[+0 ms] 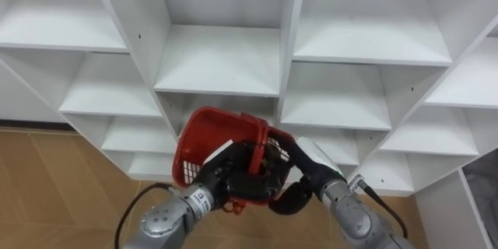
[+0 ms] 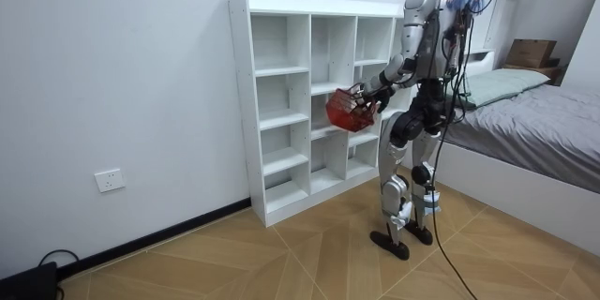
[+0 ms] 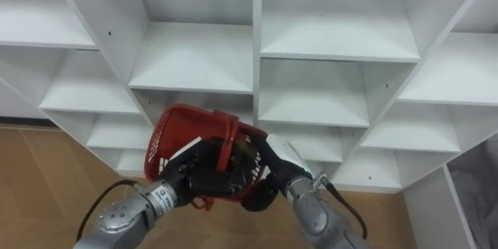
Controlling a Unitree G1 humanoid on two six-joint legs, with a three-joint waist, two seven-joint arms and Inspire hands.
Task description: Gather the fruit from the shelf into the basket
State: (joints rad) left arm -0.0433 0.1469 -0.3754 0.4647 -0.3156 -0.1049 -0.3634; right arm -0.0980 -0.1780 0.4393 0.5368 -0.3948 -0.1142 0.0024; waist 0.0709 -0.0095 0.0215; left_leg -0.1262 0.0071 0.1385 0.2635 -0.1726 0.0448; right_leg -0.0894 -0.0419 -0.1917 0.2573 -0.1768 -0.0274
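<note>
Peering down in the left eye view, the robot holds a red basket [image 1: 204, 134] close to the white shelf unit [image 1: 222, 58], level with the edge of a middle shelf. The left hand [image 1: 222, 180] has its fingers curled round the handle, and the right hand [image 1: 289, 196] is open, reaching in over the basket. One grip probably keeps the basket steady. The right eye view shows it tilted, handle [image 3: 227, 142] folded across; I cannot tell whether fruit lies inside. In the room view the robot stands upright before the unit, the bed [image 2: 544, 122] behind it, with the basket held ready for loading.
</note>
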